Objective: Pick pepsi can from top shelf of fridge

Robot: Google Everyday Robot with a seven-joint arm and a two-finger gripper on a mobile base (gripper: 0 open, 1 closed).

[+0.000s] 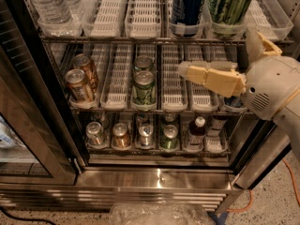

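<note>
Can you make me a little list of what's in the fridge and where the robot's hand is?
fridge: door open, racks of drinks
top shelf: white trays, water bottles at left
pepsi can: upright on top shelf, right of middle, beside green can
gripper: lower, in front of the middle rack, not touching the pepsi can
middle rack: gold cans left, small green cans centre

Dim, warm yellowish light enters the fridge (140, 191) from above and in front, brightest on the white trays of the top shelf (145, 13) and fading to deep shadow in the lowest rack and along the dark door frame at left. A small glare spot shines on the steel sill, and the cream gripper (197, 73), reaching in from the right before the middle rack, is evenly lit. Detail is soft throughout, and the can labels are smeared.
</note>
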